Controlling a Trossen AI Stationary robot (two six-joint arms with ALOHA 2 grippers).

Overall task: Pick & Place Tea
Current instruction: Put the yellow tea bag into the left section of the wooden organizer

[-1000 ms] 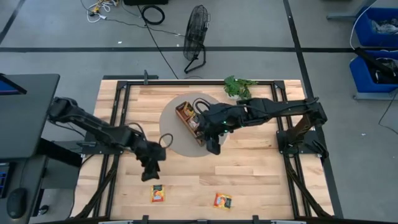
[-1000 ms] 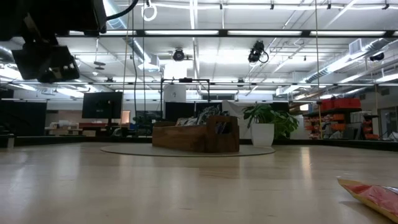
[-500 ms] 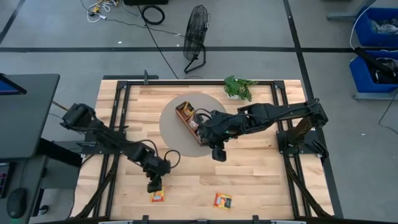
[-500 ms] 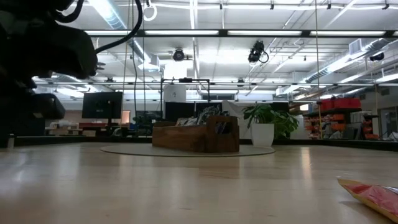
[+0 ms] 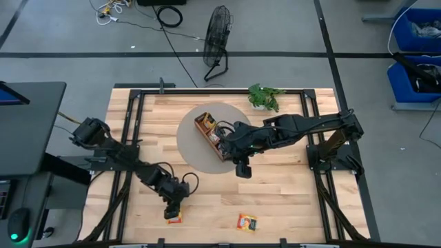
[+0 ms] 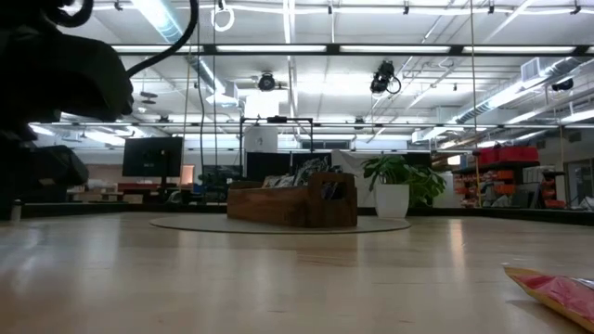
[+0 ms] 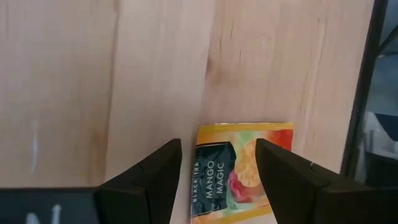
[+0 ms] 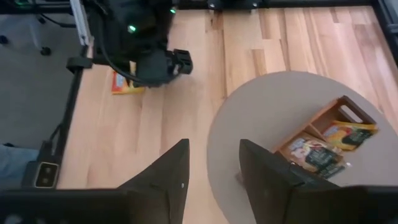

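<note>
While plant (image 5: 264,96) stands apart, fan (image 5: 217,41) beyond table (image 5: 289,189).

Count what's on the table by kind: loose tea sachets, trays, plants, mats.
Loose tea sachets: 2, one under the left gripper, one further right
Wooden tray: 1, with sachets inside, too small to count
Plant: 1
Round mat: 1
Total: 5

You can read one label: "MANGO MAGIC" in white letters on dark panel of orange sachet (image 7: 244,169), seen in left wrist view. Smaller line beside it too blurred to read. No other text legible.
</note>
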